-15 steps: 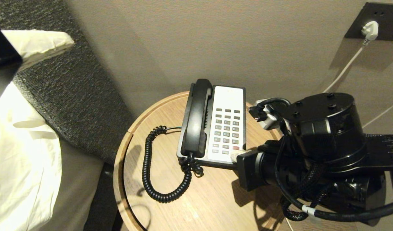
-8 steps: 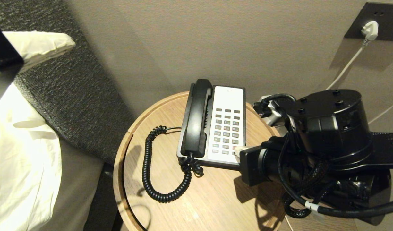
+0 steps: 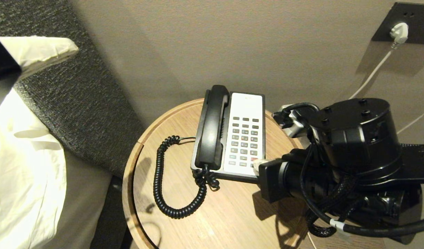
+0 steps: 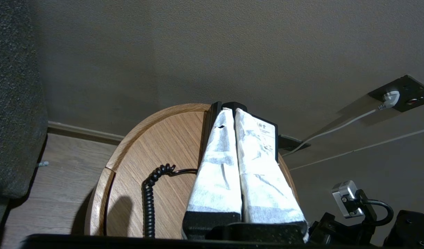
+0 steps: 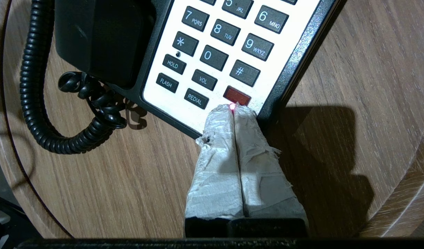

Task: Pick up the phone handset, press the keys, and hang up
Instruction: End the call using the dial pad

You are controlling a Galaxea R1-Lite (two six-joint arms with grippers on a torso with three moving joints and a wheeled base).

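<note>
My right gripper [image 5: 234, 108], fingers pressed together and holding nothing, tips at the red button of the keys [image 5: 215, 52]. The phone handset [image 3: 212, 128] lies cradled beyond my fingertips, toward the coiled cord [image 3: 163, 180]. Rigid, glossy, probably light and slippery; best grasped across its narrow middle. My left gripper [image 4: 234, 114] hangs closed, empty.
</note>
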